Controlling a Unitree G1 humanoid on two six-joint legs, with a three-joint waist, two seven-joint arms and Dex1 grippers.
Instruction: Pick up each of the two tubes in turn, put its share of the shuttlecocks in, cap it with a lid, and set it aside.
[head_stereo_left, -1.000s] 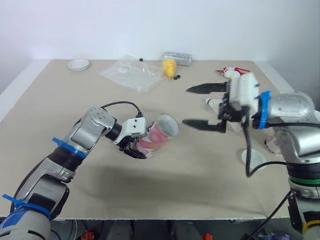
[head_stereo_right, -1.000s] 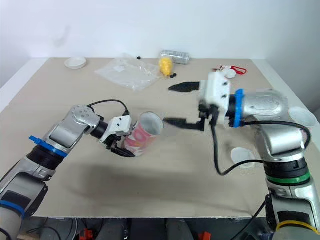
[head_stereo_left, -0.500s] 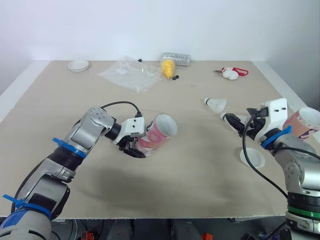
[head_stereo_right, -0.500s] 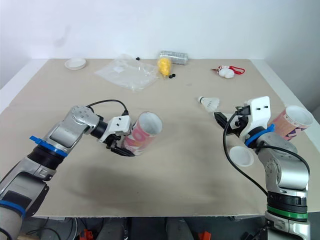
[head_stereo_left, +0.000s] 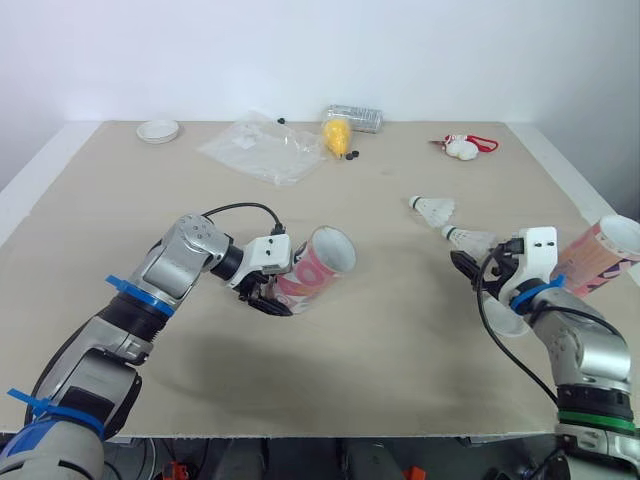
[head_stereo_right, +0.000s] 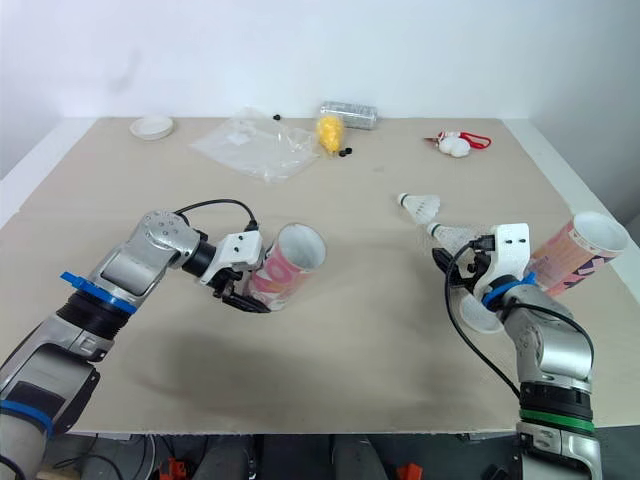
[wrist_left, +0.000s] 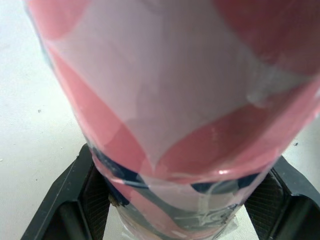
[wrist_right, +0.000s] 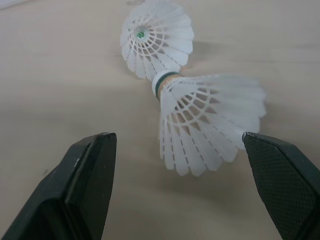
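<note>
1. Nearest in, a white lid (head_stereo_right: 480, 316) lies flat on the table (head_stereo_left: 400, 380), partly under the right arm.
2. The left gripper (head_stereo_left: 264, 296) has its fingers (wrist_left: 70, 200) clamped on the base of the pink-and-white tube (head_stereo_left: 316, 268). The tube is tilted, open mouth up and toward the right arm.
3. The right gripper (head_stereo_left: 467, 267) sits low over the table, jaws spread wide and holding nothing.
4. Just ahead of those jaws lies the near shuttlecock (wrist_right: 210, 127), on its side.
5. The second tube (head_stereo_right: 580, 248) is at the table's right edge, beside the right arm, tilted.
6. The far shuttlecock (wrist_right: 157, 37) lies just past the near one, touching it.
7. At the back are a clear bag (head_stereo_left: 262, 150) and a far lid (head_stereo_left: 158, 130) in the left corner.
</note>
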